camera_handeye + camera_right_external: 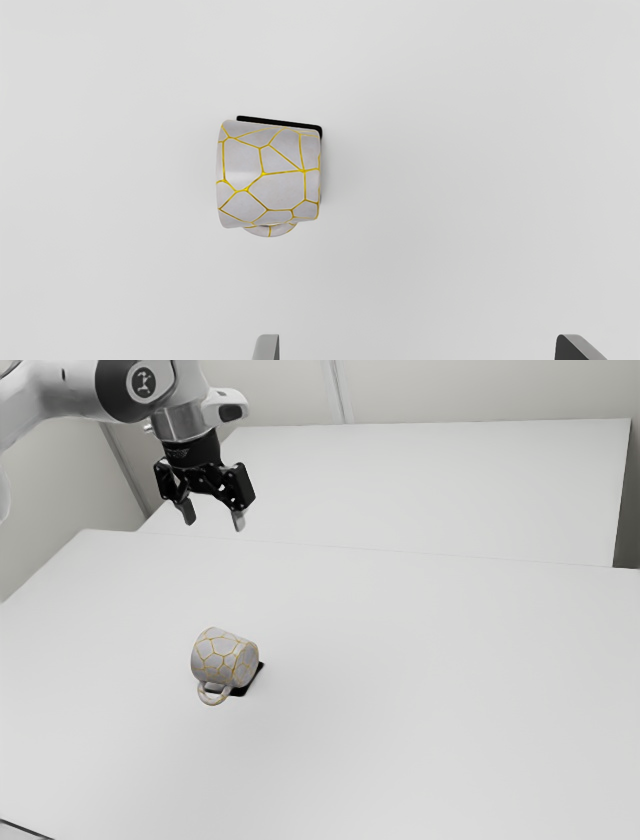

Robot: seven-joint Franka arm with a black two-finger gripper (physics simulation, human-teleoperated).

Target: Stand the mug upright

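Clearly, room for a grasp is being left: from the exterior view's left the arm point(65, 390) is reached in over the desk point(430, 690), and the hand point(214, 523) is held high above it, its fingers spread wide, with nothing gripped between them. The mug point(222, 657) is seen lower down, laid on its side on the desk, so the upright pose asked for is not met. By its handle point(212, 695), turned low on the side nearer the exterior camera, rolling is probably checked, though a grasp there might be made awkward. Which end is the mouth cannot be told for sure. For righting, the round body would likely have to be gripped firmly, lifted a little and turned; if it were held loosely, it could be let slip or spin. A smooth, glazed look is given by the pale grey wall, which is crossed by raised-looking gold lines in uneven cells. Just past it, partly covered by the mug, a thin black slab point(280, 122) with rounded corners is seen, by which the footing may be made uneven. Farther right, the desk is shown matt, white and plain.
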